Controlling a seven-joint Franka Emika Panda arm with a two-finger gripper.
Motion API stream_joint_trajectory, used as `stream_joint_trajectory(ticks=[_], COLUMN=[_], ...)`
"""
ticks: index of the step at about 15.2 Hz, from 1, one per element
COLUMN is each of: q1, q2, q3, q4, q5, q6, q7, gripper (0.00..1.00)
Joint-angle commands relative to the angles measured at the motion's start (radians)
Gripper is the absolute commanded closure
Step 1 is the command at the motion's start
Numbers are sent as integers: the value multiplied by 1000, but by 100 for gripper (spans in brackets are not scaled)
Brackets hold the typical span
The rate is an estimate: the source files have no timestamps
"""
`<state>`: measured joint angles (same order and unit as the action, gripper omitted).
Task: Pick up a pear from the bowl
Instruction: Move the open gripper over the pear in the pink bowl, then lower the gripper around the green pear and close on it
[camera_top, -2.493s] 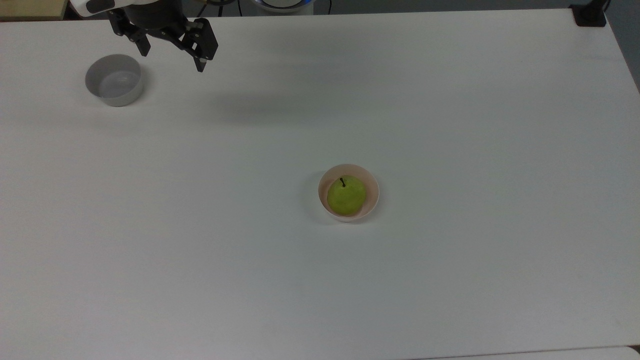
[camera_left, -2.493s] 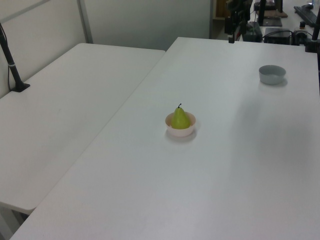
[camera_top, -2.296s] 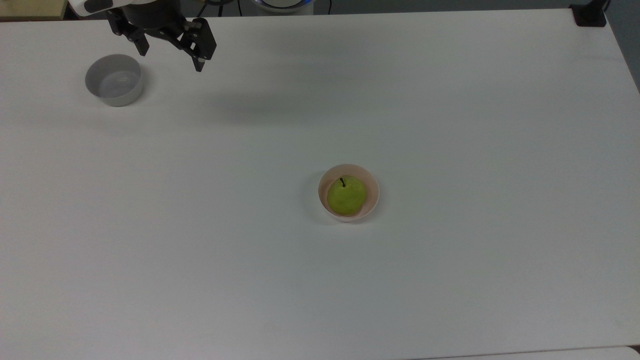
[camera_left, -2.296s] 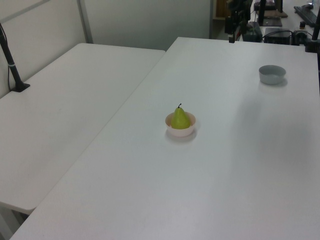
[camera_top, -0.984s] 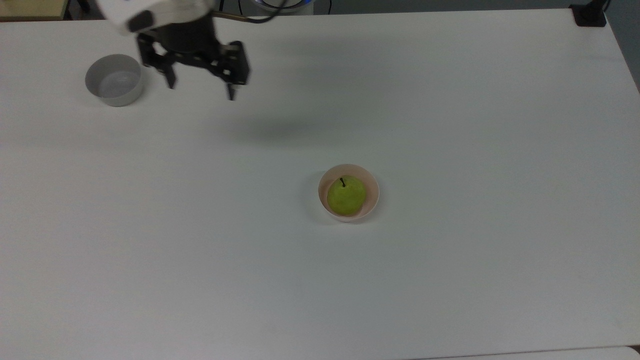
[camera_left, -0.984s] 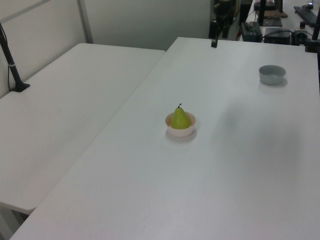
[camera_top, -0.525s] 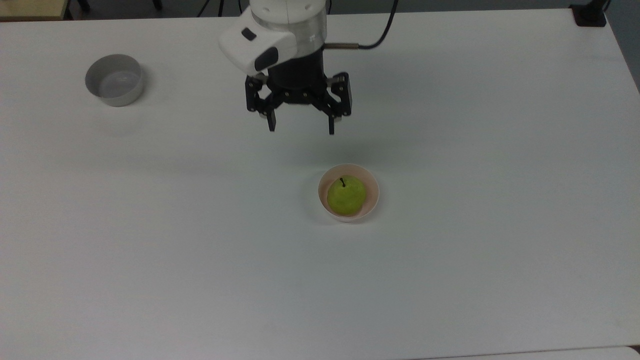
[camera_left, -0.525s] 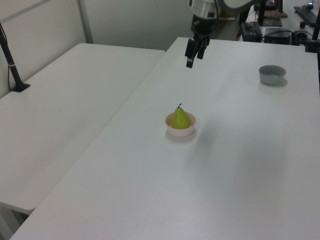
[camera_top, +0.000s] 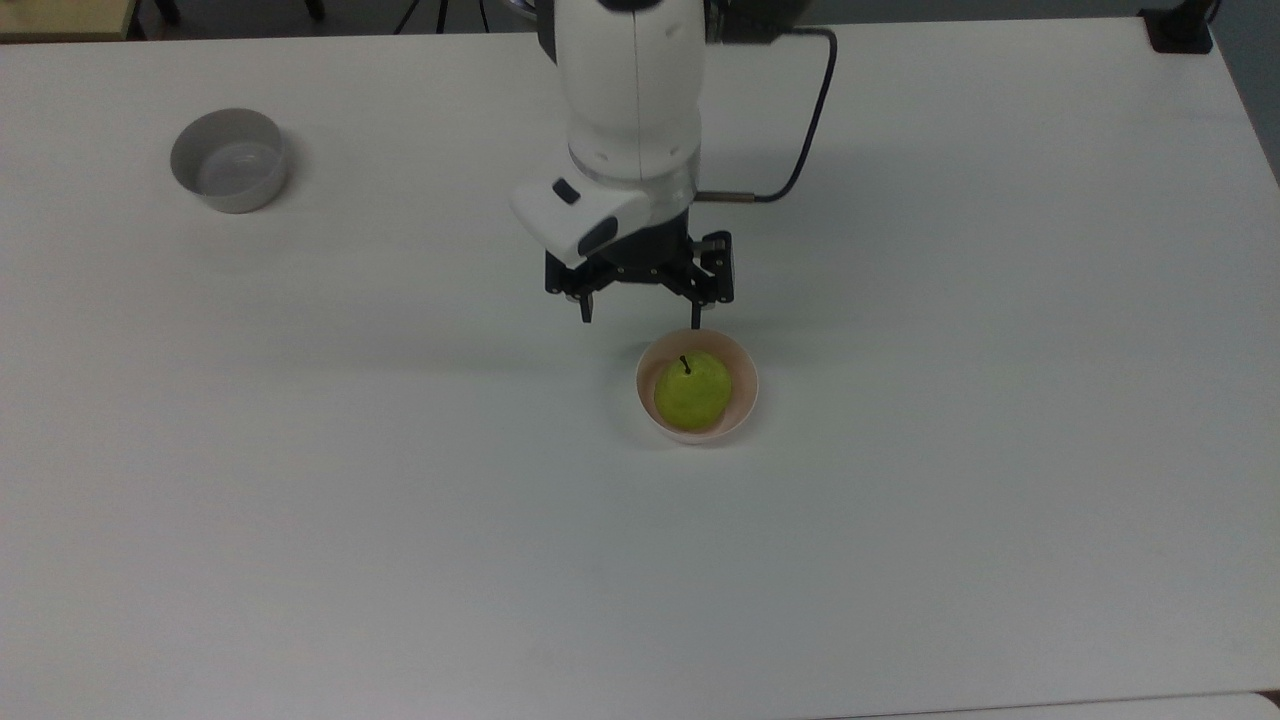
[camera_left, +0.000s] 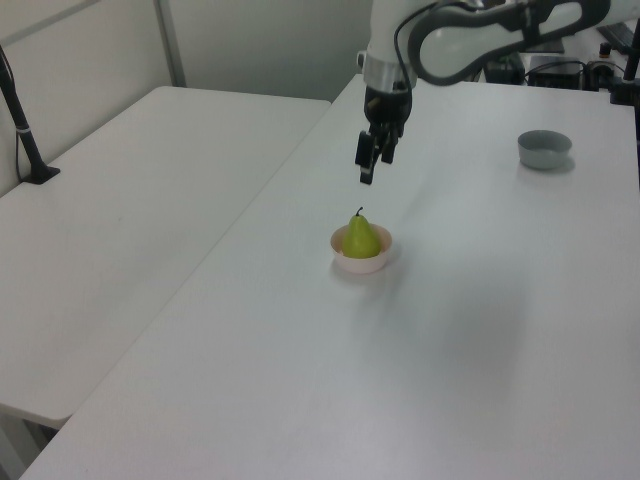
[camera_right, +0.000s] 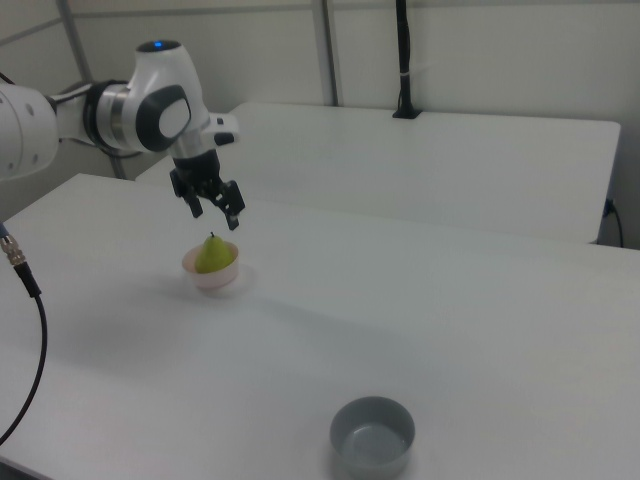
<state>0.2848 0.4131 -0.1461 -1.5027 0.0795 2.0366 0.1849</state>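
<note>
In the top view the white arm (camera_top: 630, 90) runs off the upper edge, so its base is cut off, and its wrist housing covers the upper part of the gripper (camera_top: 640, 320). The pear's (camera_top: 692, 390) lower half is hidden inside the pink bowl (camera_top: 745, 400); the stem stands upright. The gripper's fingers are spread wide and hold nothing. In the left view the gripper (camera_left: 365, 165) hangs above the pear (camera_left: 360, 238), apart from it. The grey bowl (camera_top: 230, 160) sits well apart on the white table (camera_top: 400, 520).
</note>
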Motion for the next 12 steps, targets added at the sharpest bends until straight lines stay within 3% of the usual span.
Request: stream_joint_trajectory(ticks=[1,12], q1=[48,96], q2=[58,151], q3=[-15,-15], q4=[-4,-4], q5=[-9,-14], q6=[30,116], q7=[13,10], gripper=[0,0])
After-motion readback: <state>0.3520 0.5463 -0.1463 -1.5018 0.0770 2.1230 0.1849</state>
